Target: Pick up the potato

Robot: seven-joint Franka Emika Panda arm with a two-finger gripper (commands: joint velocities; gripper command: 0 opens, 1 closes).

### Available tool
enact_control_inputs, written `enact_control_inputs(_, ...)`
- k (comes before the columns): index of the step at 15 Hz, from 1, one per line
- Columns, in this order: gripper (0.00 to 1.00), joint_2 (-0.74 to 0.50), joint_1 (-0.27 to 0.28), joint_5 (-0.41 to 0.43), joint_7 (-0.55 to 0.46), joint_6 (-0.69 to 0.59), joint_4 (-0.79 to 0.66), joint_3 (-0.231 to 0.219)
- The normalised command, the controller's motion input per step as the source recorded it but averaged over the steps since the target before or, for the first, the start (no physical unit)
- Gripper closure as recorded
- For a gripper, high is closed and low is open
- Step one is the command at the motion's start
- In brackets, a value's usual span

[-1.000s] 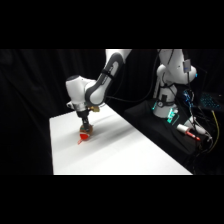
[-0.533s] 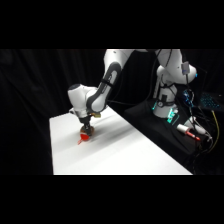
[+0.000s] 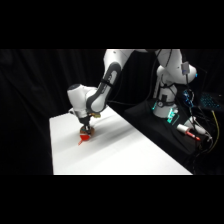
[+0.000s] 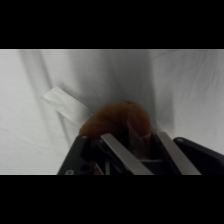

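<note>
Arm bent down from upper right, gripper [image 3: 86, 129] pointing down at table [image 3: 120, 150]. Fingers [image 4: 122, 152] closed in around potato [image 4: 120, 120], which sits between them, gripped.

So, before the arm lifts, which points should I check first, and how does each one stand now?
1. Gripper is down at the small rounded tan-brown potato with the red lower part: ok.
2. Potato sits between the two metal fingers: ok in the wrist view.
3. Fingers firmly shut on the potato: cannot tell.
4. Potato off the white table: cannot tell; it looks at table level in the side view.
5. Nothing else close to the potato on the table: ok, only a flat white strip lies beside it.
</note>
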Motion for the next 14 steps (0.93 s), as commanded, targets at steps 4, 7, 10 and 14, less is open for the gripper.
enact_control_inputs(4, 0.94, -0.27, 0.056, -0.008, -0.02, -0.06, -0.14, 0.0)
enact_control_inputs(7, 0.93, -0.63, 0.146, -0.125, 0.02, -0.19, -0.34, -0.054)
enact_control_inputs(10, 0.93, -0.72, 0.16, -0.171, 0.07, -0.27, -0.35, -0.06)
enact_control_inputs(14, 0.95, -0.59, 0.105, -0.128, 0.04, -0.33, -0.26, 0.004)
